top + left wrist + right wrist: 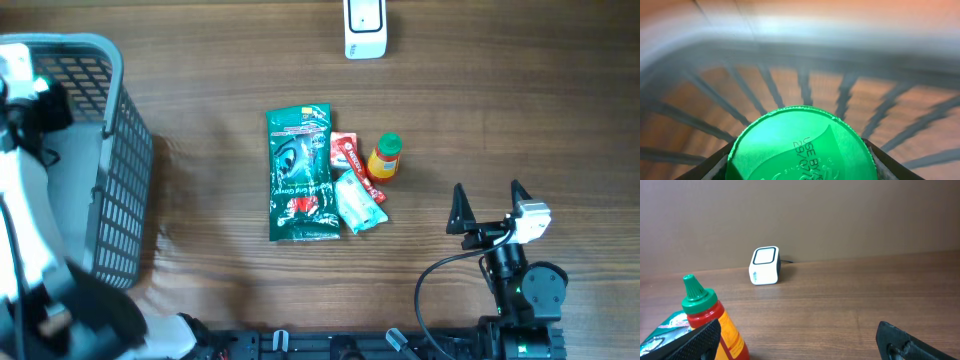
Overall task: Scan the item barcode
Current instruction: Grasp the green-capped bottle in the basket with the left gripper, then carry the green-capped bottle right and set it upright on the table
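The item shows only as a round green lid (pixel 785 130) with "USE BY" stamped on it. Its lower part is cut off by the frame and whatever sits under it is hidden. The left hand (pixel 799 150) pinches it, one dark finger (pixel 715 165) against each side. It is held over the grey basket (pixel 110 150), whose bars are blurred just behind it. From overhead, the hand and a bit of the lid show at the end of the left arm (pixel 25 200), and the basket runs off the left edge.

The scanner (pixel 365 28) stands at the far edge of the worktop (pixel 520 90), well apart from the basket and partly cut by the frame.

Mid-worktop lies a cluster:
- a green packet (pixel 298 172)
- a red sachet (pixel 346 150) touching it
- a pale packet (pixel 358 203)
- a sauce bottle (pixel 385 157) with a green cap

The printing on them is too small to read.

The right hand (pixel 488 195) hovers spread wide near the front edge, right of the cluster and pinching nothing. Bare wood lies between cluster and scanner, and between basket and cluster.
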